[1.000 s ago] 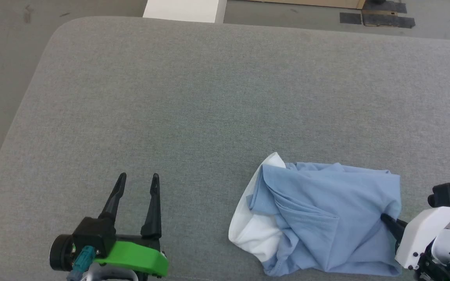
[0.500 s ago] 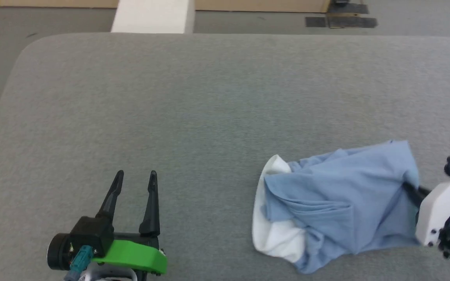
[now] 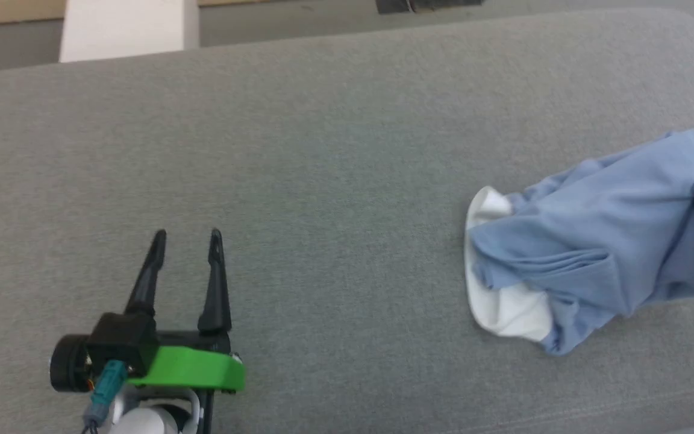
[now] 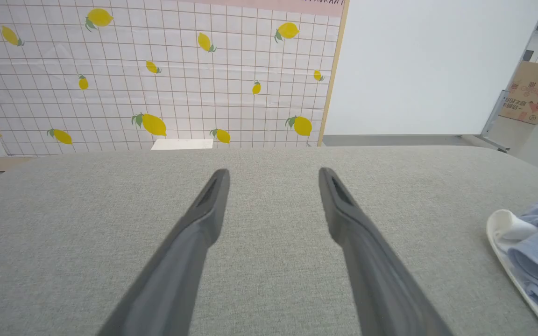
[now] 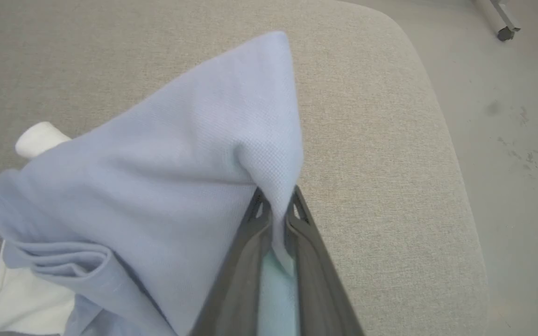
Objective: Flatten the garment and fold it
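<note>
Blue garment (image 3: 594, 241) lies bunched near the surface's (image 3: 323, 150) right edge, one corner pinched in the right tool (image 5: 276, 200); left tool (image 3: 188, 235) spread wide.

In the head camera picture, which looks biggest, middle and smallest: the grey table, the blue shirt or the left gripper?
1. grey table
2. blue shirt
3. left gripper, not far behind the shirt; it sits nearer the camera, so that gap is unsure.
</note>
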